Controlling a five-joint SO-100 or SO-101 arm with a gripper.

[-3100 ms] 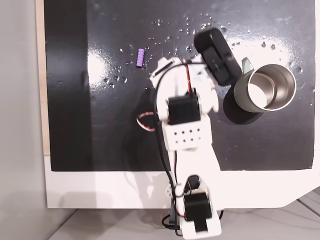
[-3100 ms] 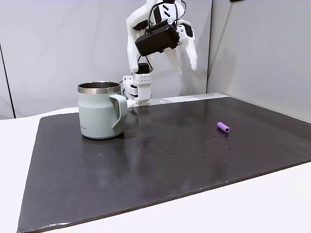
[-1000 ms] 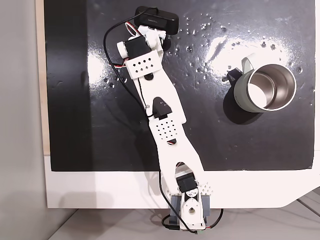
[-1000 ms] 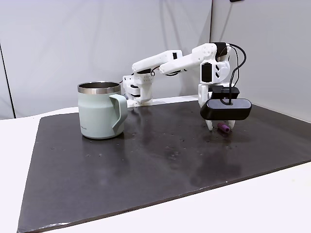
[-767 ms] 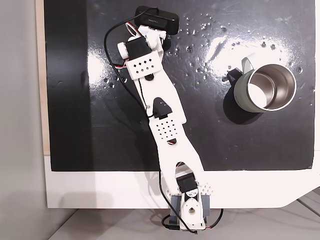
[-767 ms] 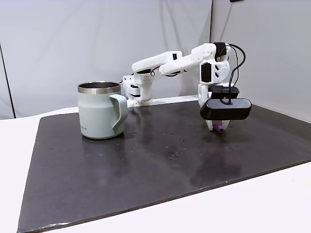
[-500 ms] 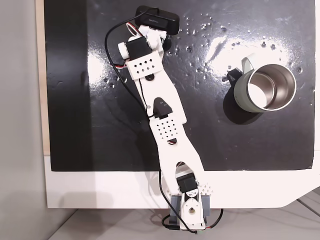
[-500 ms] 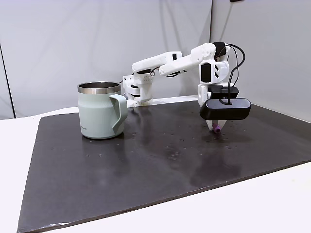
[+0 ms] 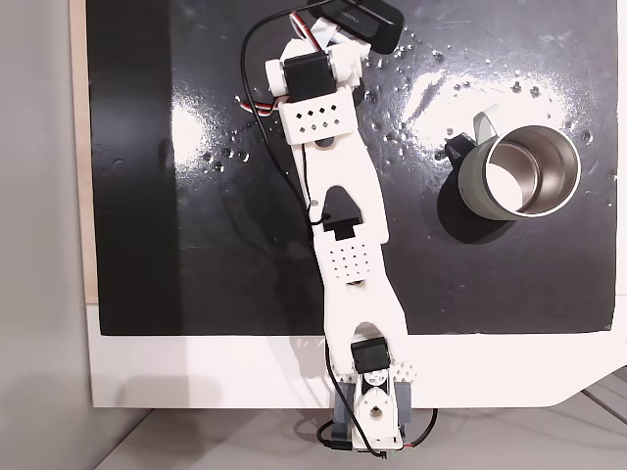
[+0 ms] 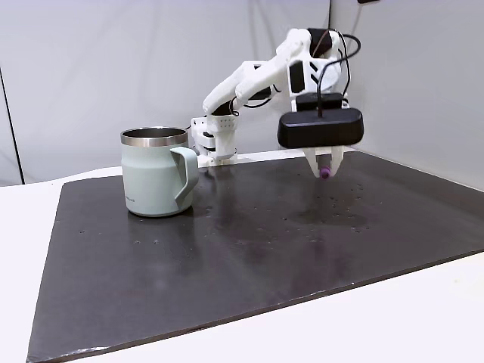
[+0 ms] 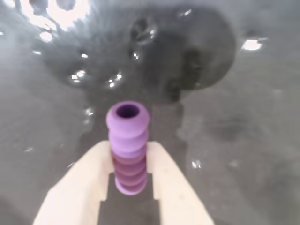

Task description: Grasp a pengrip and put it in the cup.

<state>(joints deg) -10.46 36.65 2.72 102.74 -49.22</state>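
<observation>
One pengrip sits clamped between the closed jaws above the counter; carrying it over the cup seems next.

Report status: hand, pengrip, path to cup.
Hand shut on pengrip, raised clear of the black mat. Cup upright, open, on the mat off to the side. Nothing seen between hand and cup.
</observation>
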